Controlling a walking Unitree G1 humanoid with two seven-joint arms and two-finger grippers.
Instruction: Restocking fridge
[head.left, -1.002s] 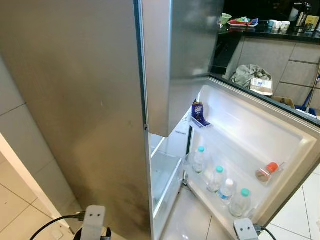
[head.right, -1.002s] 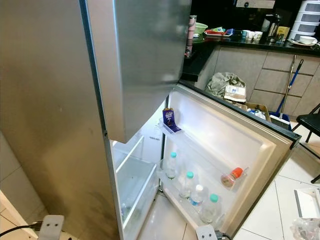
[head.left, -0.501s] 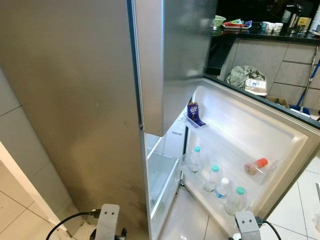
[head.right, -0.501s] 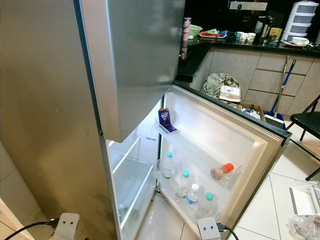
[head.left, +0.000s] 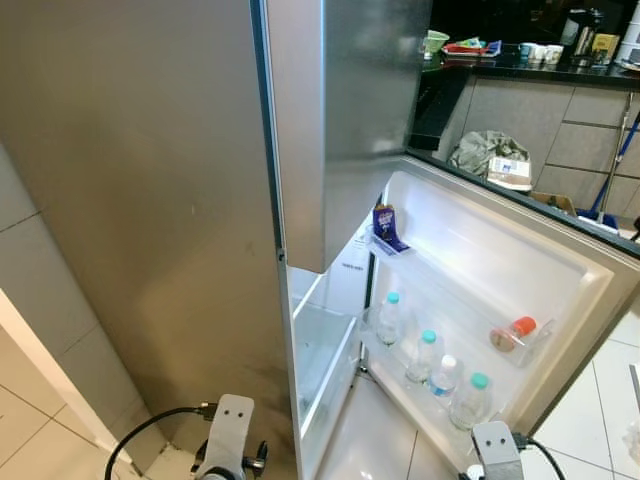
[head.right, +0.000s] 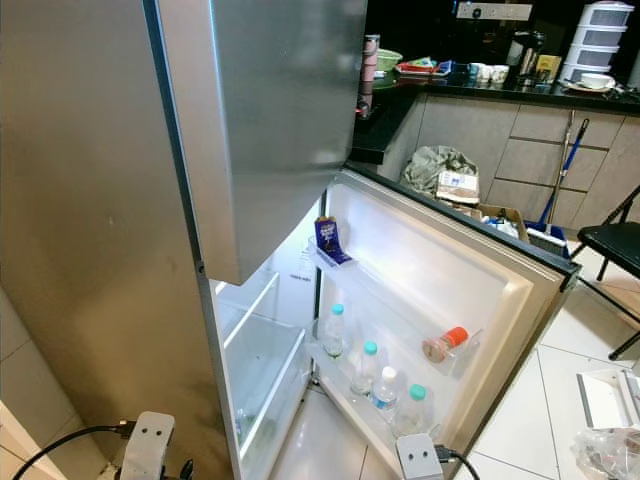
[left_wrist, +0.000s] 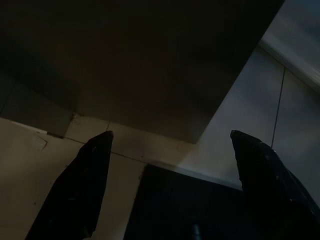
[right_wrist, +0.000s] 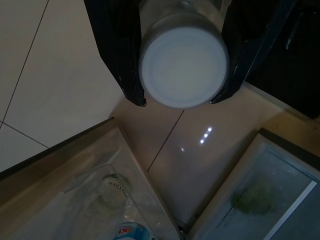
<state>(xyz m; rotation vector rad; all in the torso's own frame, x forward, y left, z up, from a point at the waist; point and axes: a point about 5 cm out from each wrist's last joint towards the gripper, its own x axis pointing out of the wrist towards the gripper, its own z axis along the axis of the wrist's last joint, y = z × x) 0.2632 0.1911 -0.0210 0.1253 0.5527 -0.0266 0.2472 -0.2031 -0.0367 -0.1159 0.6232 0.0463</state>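
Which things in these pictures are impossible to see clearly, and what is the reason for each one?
- Fridge interior: in the eye views the closed upper door covers the upper part.
- Held container: the right wrist view shows its white round end between the right gripper fingers; body and label hidden.
- Blue carton print: too small.
- Left gripper surroundings: left wrist view too dark.

- The camera has moved, so the fridge door (head.left: 500, 270) and its bottles (head.left: 430, 362) sit a bit more to the left.
- The left arm (head.left: 228, 452) has come up higher.
- The right arm (head.left: 495, 452) shows more too.
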